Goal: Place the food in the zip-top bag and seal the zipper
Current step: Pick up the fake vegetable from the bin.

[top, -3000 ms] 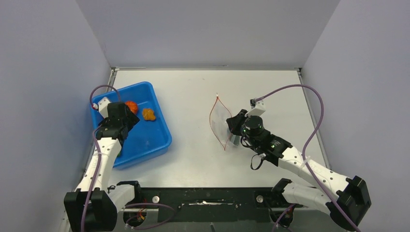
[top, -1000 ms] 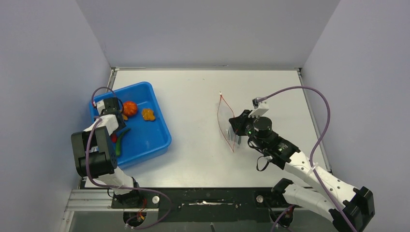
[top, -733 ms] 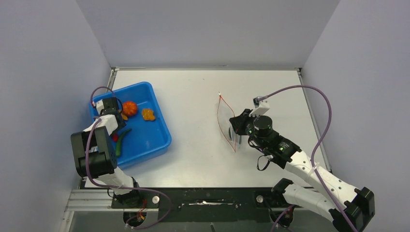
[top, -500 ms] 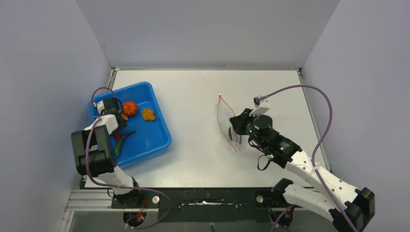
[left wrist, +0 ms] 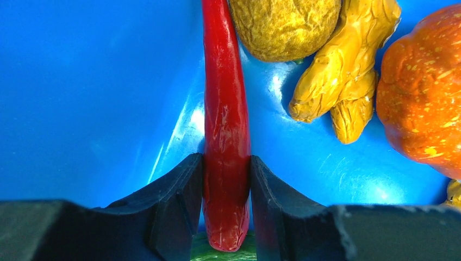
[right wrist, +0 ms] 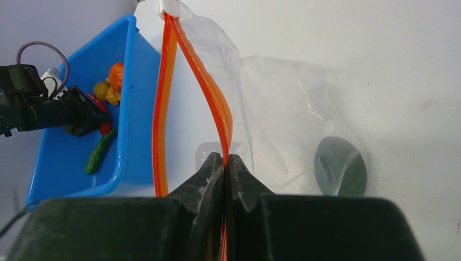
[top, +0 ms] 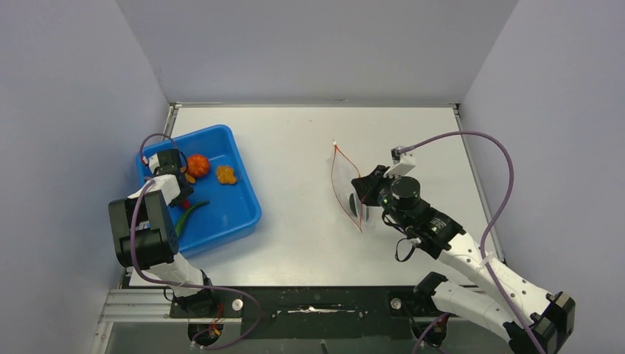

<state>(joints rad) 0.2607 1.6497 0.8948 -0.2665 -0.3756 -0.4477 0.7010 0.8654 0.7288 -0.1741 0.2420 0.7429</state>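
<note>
In the left wrist view my left gripper is shut on the slim red chili, one finger pressed to each side, low in the blue tray. Next to it lie a round yellow-brown lump, a knobbly yellow lump and the orange fruit. My right gripper is shut on one side of the red-orange zipper, holding the clear zip-top bag upright with its mouth gaping towards the tray. A dark green oval piece shows through the bag's plastic.
The blue tray stands at the table's left, close to the left wall. It also holds a long green piece and an orange-yellow lump. The bag stands mid-table, with bare tabletop between it and the tray.
My left jaws have narrowed onto the red chili. The long green piece has shifted a little in the tray. My right arm has drifted slightly right, still pinching the bag.
</note>
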